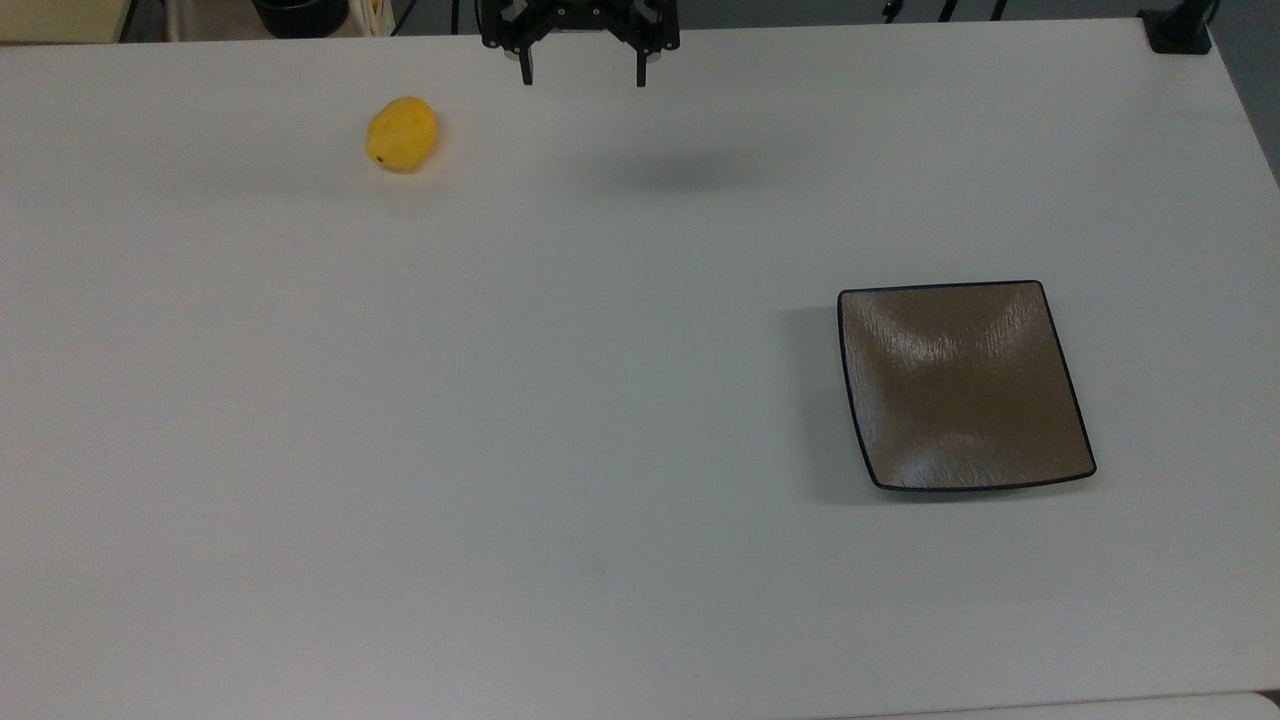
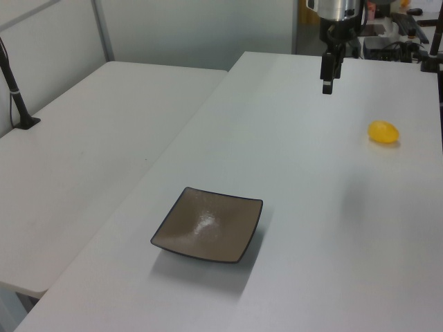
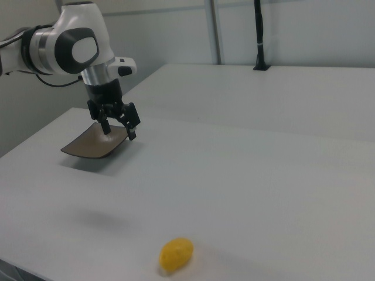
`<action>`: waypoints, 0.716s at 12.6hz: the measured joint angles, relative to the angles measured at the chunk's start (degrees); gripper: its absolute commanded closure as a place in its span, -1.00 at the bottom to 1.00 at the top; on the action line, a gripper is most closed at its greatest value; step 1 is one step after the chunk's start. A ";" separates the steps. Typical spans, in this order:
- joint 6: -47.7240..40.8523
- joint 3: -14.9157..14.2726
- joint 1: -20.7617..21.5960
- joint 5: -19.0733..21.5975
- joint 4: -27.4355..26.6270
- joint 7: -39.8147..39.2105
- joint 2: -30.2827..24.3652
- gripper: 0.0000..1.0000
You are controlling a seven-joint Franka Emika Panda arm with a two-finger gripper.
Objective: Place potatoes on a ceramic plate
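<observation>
Wide white table (image 1: 600, 450) across nearly the whole top view, matte, evenly lit, soft shadows. Second white table (image 2: 90, 145) at the left view's left, butted against the first with a thin seam between. Black pole on a flat base (image 2: 21, 104) at the left view's far left edge; black upright post (image 3: 258, 35) at the right view's top centre. Pale grey wall panels (image 2: 201, 31) behind, split by a light vertical strip.
</observation>
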 measured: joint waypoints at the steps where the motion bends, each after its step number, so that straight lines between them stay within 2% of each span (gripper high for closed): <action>1: 0.00 -0.01 -0.01 0.00 0.00 0.00 -0.09 -1.00; 9: 0.00 -0.14 -0.08 0.00 0.00 0.02 -1.36 -1.00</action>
